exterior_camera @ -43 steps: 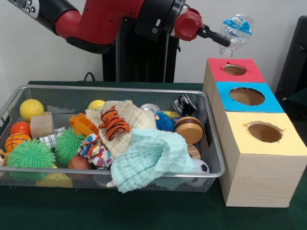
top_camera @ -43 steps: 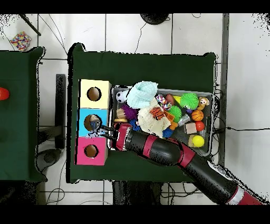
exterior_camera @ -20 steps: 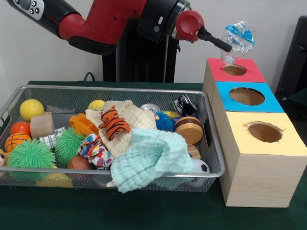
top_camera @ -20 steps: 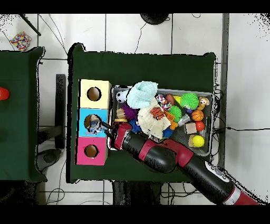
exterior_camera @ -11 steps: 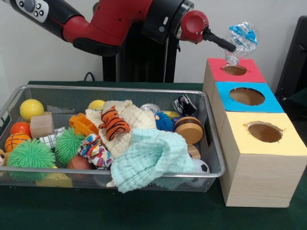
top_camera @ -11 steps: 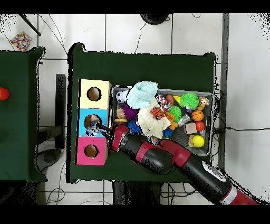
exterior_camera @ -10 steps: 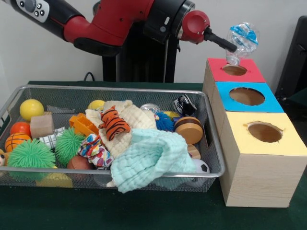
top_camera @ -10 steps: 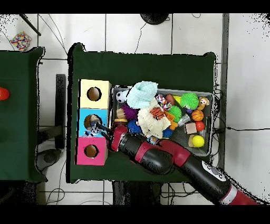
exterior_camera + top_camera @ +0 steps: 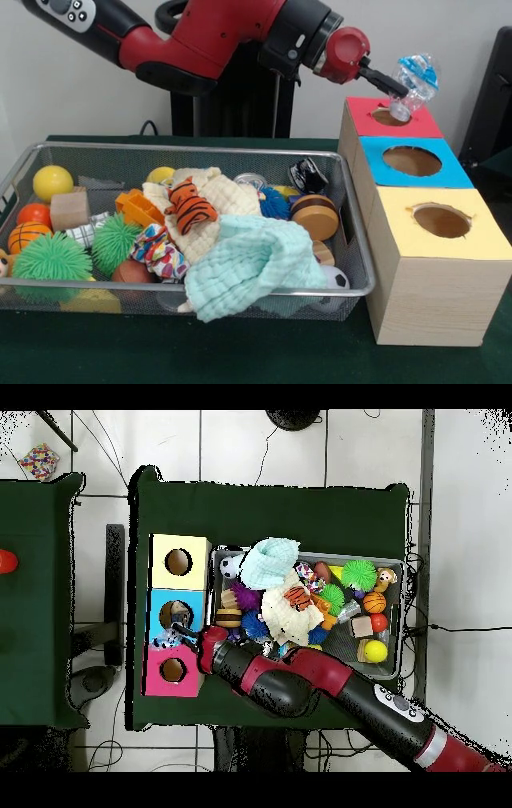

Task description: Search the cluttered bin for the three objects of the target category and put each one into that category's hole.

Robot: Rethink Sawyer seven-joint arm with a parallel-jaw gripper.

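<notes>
Since half a second ago my arm (image 9: 216, 36) has swung further toward the red box (image 9: 388, 120), and the plastic bottle (image 9: 412, 80) has dropped lower and tipped, its mouth now above the blue box, near the rim of its hole. I read the jaws (image 9: 398, 86) as pinching the bottle. Beside the red box sit the blue box (image 9: 416, 164) and yellow box (image 9: 440, 256). The wire bin (image 9: 352, 240) beside them holds a mint cloth (image 9: 252, 268), a tiger toy (image 9: 190, 206) and balls.
</notes>
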